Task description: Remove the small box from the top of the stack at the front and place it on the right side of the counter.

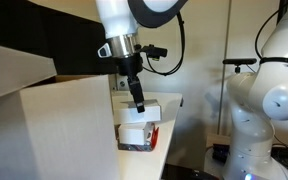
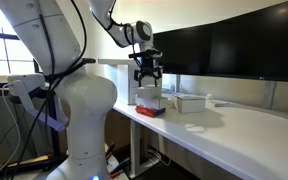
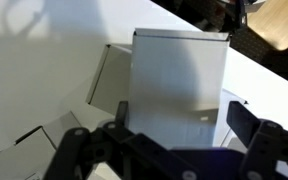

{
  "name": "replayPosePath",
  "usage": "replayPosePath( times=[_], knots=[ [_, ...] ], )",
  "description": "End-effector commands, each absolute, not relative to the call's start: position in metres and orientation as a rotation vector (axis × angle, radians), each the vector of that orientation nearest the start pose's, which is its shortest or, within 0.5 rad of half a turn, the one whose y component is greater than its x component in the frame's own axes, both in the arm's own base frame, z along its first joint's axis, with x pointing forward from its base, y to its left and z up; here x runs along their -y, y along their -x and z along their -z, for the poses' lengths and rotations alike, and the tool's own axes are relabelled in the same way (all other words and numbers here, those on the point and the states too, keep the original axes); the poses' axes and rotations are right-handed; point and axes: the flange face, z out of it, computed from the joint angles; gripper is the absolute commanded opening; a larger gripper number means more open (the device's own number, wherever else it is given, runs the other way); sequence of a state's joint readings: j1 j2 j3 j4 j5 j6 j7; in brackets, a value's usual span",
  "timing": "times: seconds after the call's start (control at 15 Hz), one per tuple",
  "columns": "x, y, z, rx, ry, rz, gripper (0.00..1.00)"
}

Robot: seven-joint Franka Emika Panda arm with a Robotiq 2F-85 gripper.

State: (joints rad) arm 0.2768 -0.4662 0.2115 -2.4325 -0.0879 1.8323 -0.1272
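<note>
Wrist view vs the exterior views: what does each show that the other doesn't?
Wrist only: the small box's plain top face from above, framed by the fingers of the hand.
Exterior only: the stack's side profile with its red-edged pack, the huge beige carton, and dark monitors.
Shared: the hand at the small box atop the stack.
</note>
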Motion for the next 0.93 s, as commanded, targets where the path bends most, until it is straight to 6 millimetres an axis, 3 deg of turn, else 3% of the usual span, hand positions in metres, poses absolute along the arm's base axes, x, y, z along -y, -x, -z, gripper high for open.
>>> replayPosePath(
  times=[0.0, 0.6, 0.87],
  knots=[
    [-0.175, -0.345, -0.460, 1.022, 3.200, -0.140, 1.00],
    [-0.168, -0.349, -0.447, 1.015, 3.192, -0.182, 1.00],
    [-0.165, -0.356, -0.457, 0.998, 3.201, -0.114, 1.00]
  ],
)
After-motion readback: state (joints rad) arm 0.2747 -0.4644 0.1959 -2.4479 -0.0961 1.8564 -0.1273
